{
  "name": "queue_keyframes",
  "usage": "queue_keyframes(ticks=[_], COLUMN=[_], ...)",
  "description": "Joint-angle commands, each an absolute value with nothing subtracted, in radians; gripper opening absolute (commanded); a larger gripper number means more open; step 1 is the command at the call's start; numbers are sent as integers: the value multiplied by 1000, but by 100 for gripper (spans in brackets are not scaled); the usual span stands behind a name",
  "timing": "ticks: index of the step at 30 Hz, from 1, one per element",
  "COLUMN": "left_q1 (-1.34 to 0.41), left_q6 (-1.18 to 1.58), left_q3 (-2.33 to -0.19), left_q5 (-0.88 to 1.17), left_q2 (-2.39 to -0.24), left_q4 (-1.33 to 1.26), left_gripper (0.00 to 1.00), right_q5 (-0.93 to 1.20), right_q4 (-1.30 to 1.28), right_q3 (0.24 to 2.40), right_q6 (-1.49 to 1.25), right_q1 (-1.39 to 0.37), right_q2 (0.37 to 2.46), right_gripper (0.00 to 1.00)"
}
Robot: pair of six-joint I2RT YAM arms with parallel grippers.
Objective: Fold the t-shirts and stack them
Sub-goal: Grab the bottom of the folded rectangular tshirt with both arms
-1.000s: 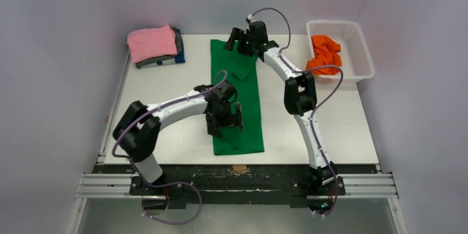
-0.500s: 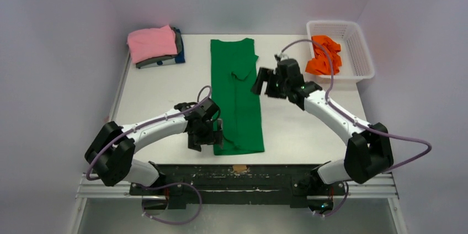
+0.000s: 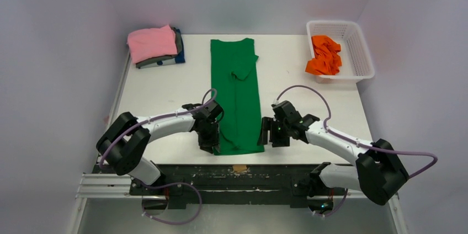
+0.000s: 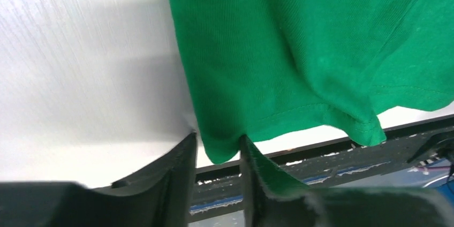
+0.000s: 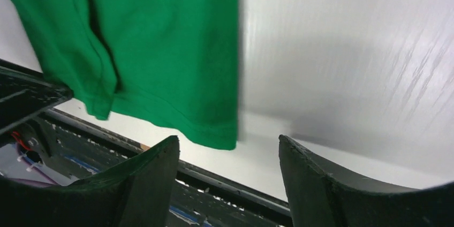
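Note:
A bright green t-shirt (image 3: 236,96) lies as a long narrow strip down the middle of the table. My left gripper (image 3: 212,141) sits at its near left corner. In the left wrist view the jaws (image 4: 217,142) have drawn narrow, and the hem corner (image 4: 219,149) is bunched between them, touching both fingers. My right gripper (image 3: 266,133) is low at the near right corner. Its jaws (image 5: 230,146) stand wide, with the corner of the green cloth (image 5: 217,136) just beyond the fingertips and untouched. A folded pink t-shirt (image 3: 152,42) tops a pile of dark ones (image 3: 177,52).
A white lattice basket (image 3: 361,52) at the far right holds crumpled orange t-shirts (image 3: 324,54). The table's near edge and the black rail (image 3: 237,181) run right below both grippers. Bare tabletop lies on either side of the green strip.
Both arms have swung down to the near corners of the green t-shirt, the right one from the far end. The left jaws have narrowed onto the hem corner; the right jaws have narrowed slightly.

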State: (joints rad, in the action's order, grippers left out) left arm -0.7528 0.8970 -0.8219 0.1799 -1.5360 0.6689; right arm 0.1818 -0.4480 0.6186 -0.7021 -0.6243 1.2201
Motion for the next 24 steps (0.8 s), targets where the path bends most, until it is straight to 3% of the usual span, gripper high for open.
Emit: queue_keyframes(ticks=[1,4,10,13,15,16,24], left_q1=[-758,-760,-766,-779,-794,-805,-907], left_q6=[918,932,947,957,976,986,1048], left_q3=[-760,-726,-710,-705,-695,-685,-623], left_q5=[173,153,155,146,140,142,153], left_q2=[-1545,-1536,-1520,-1498,-1475,-1458,-1206], left_q4=[594,593,554,555,561,567,710], left_gripper=[25,3,0,0,0,0,0], right_q5=[234,231,256,259,263,266,349], right_q4=[-423,-402,-277,-268,-279,-284,-488], right_q3=[556,513,504,490,469,452,436], right_q6=[-748,-751,-752,-753,-766,-781,-837], right_q1=[-641,-654,-667,-684,-688,-694,-714], right_q2=[1211,1200,1275,1291,1283,1265,1012], right_gripper=[64,62,50,34,5,0,0])
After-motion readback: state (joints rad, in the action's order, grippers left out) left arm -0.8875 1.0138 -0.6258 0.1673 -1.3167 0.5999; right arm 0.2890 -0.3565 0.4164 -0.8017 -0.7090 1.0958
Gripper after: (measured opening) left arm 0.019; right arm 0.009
